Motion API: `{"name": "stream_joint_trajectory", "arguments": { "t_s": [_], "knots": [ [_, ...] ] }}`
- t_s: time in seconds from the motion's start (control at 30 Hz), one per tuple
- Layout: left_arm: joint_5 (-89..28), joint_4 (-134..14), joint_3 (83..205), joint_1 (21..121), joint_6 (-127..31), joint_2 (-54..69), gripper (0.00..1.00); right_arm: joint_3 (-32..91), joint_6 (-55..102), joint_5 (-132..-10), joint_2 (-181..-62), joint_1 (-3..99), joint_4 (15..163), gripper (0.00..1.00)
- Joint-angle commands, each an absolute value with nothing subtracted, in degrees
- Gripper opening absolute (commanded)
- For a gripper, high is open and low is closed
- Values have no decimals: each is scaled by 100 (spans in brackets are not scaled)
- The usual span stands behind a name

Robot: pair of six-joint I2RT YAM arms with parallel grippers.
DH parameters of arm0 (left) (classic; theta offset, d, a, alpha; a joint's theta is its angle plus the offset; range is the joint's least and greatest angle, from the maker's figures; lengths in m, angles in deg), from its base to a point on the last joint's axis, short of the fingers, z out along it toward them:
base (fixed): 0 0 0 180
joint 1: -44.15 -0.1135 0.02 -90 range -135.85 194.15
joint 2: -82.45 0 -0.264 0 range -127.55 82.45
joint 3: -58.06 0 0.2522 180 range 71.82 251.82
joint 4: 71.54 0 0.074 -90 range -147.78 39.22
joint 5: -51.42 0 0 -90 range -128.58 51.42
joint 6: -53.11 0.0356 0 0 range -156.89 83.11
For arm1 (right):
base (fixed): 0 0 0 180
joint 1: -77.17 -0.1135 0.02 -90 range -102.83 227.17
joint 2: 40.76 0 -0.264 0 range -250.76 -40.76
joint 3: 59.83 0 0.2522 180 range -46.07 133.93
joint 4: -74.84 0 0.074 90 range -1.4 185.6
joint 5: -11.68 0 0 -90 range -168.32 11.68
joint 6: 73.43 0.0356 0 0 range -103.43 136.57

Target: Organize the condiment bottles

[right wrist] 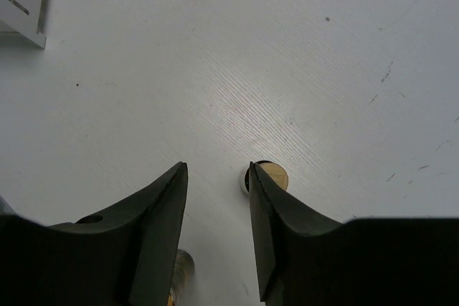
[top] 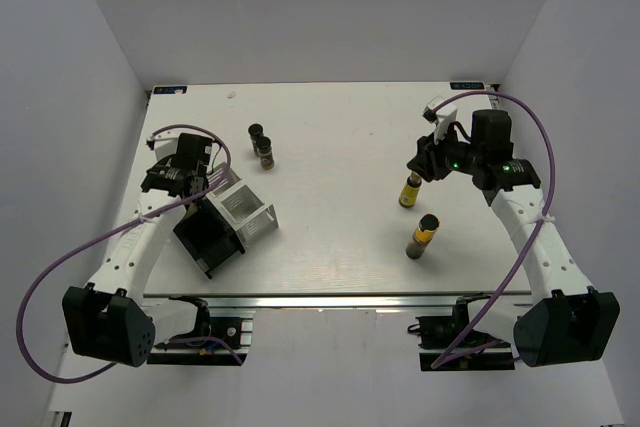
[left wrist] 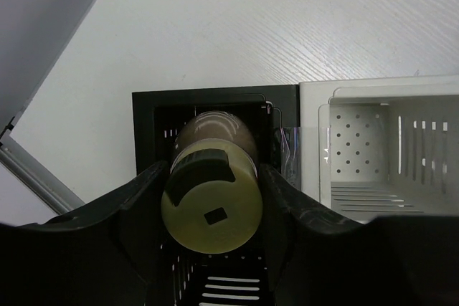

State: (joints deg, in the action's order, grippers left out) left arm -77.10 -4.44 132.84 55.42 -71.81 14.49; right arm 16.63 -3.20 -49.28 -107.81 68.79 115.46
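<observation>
My left hand [left wrist: 213, 174] is closed on the cream-white bottle [left wrist: 211, 213], its fingers pressed against the bottle's two sides. The bottle's flat end faces the wrist camera. Its long axis therefore runs straight away from the hand, into the black compartment [left wrist: 147, 116] of the rack [top: 225, 222]. The white compartment [left wrist: 358, 141] sits just beside it on the right. I cannot tell whether the far end has reached the compartment floor. I judge the step in hand to be the release. The bottle sits squarely between the black walls, so letting go should need no sideways correction.

My right hand [right wrist: 216, 170] is open to a moderate gap and holds nothing above the bare surface [right wrist: 323, 69]. From above, the yellow-label bottle [top: 409, 190] stands upright just on the near side of this hand. In the wrist view, a round top that I take to be this bottle shows just outside one finger, not in the gap. To grip it I would shift the hand sideways until the upright axis sits between the fingers.

The second yellow-label bottle [top: 425, 237] stands near it, closer to the right arm's base. The two dark brown bottles [top: 265, 153] stand together well apart from both, toward the far left and nearer the left arm.
</observation>
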Motion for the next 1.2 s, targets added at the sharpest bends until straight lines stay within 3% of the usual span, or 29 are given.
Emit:
{"name": "stream_joint_trajectory", "arguments": {
  "t_s": [0.0, 0.17, 0.23, 0.3, 0.47, 0.5, 0.57, 0.6, 0.67, 0.7, 0.73, 0.83, 0.87, 0.97, 1.17],
  "knots": [
    [-7611, -742, 13116, 5505, -7187, 1548, 55, 1616, -373, -4870, -10624, 6856, 11427, 46],
    [-7567, -742, 13053, 5488, -7231, 1627, 77, 1634, -435, -4853, -10641, 6856, 11453, 49],
    [-7567, -724, 13088, 5488, -7231, 1644, 81, 1642, -435, -4818, -10650, 6856, 11479, 51],
    [-7576, -680, 13124, 5488, -7231, 1679, 86, 1660, -487, -4756, -10659, 6847, 11506, 58],
    [-7462, -470, 13526, 5496, -7275, 1855, 85, 1704, -531, -4800, -10642, 6856, 11603, 65],
    [-7357, -452, 13624, 5497, -7284, 1907, 82, 1704, -453, -5026, -10633, 6847, 11585, 64],
    [-7137, -608, 13800, 5497, -7136, 2135, 58, 1678, -269, -5396, -10633, 6856, 11437, 59],
    [-6745, -749, 13905, 5488, -7048, 2232, 43, 1660, -120, -5824, -10641, 6856, 11383, 47],
    [-6120, -1379, 13915, 5488, -6654, 2539, 21, 1608, -57, -6126, -10694, 6856, 11287, 38],
    [-5743, -1618, 13854, 5488, -6503, 2619, 21, 1599, -74, -6327, -10799, 6856, 11295, 37],
    [-4886, -2073, 13801, 5488, -6293, 2742, 23, 1616, -83, -6364, -10878, 6856, 11339, 38],
    [-3504, -2664, 13590, 5496, -6290, 2752, 58, 1730, -136, -6391, -11151, 6856, 11567, 62],
    [-3271, -2754, 13529, 5497, -6308, 2717, 69, 1713, -171, -6356, -11212, 6856, 11567, 76],
    [-2769, -2947, 13300, 5497, -6423, 2638, 76, 1704, -250, -6294, -11379, 6856, 11550, 89],
    [-2680, -3036, 13080, 5505, -6520, 2769, 77, 1792, -303, -6285, -11836, 6856, 11594, 85]
  ]
}}
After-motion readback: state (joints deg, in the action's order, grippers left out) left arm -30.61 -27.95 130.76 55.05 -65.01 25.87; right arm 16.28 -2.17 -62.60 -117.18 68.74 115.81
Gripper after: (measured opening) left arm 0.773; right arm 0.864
